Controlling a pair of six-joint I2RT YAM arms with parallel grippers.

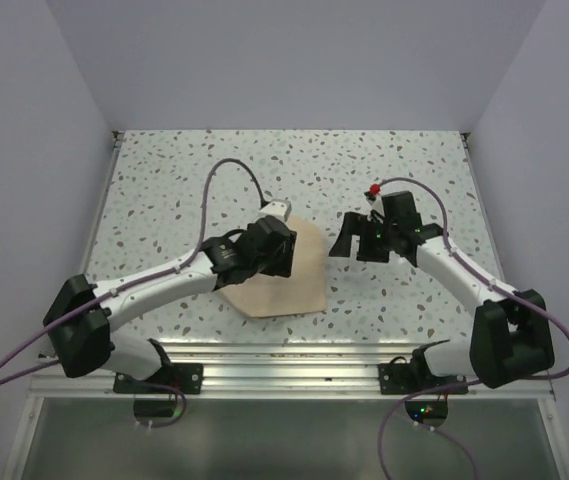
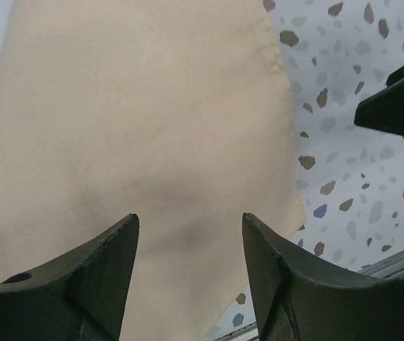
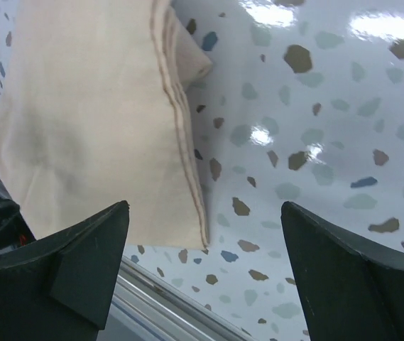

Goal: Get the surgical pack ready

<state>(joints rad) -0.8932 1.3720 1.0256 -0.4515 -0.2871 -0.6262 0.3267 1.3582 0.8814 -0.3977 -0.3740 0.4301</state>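
- Tan cloth pack [image 1: 299, 280] lies folded into a flat bundle on the table [image 1: 184, 170], about mid-width and closer to the near edge than the far one
- left gripper [image 2: 189, 220] hangs right over the pack, fingers partly apart with nothing between them and only cloth below; can't tell if the tips touch the cloth
- right gripper [image 3: 205, 206] sits just off the pack's right side over bare table, fingers wide, holding nothing
- pack's right side shows stacked hem layers, with one small flap corner poking out toward its far end
- step in hand, my guess: a last fold or tidy of the bundle, since the wrap looks mostly done
- to do it well: left gripper should press or pin the top so the bundle doesn't slide
- right gripper should come in low along the table at the layered side and catch the loose flap, not the whole stack
- move slowly, because soft cloth will likely drag and unfold if pulled sideways, so lift before carrying over
- keep the two grippers from crowding, they are near each other already
- pointing: the layered side faces the table's right edge, toward the right gripper, and one corner points at the table's near-left corner
- long axis: the bundle looks about as wide as deep from above and the left arm [image 1: 164, 285] hides its far-left part, so can't call it; the visible right side runs roughly near-to-far with a slight tilt
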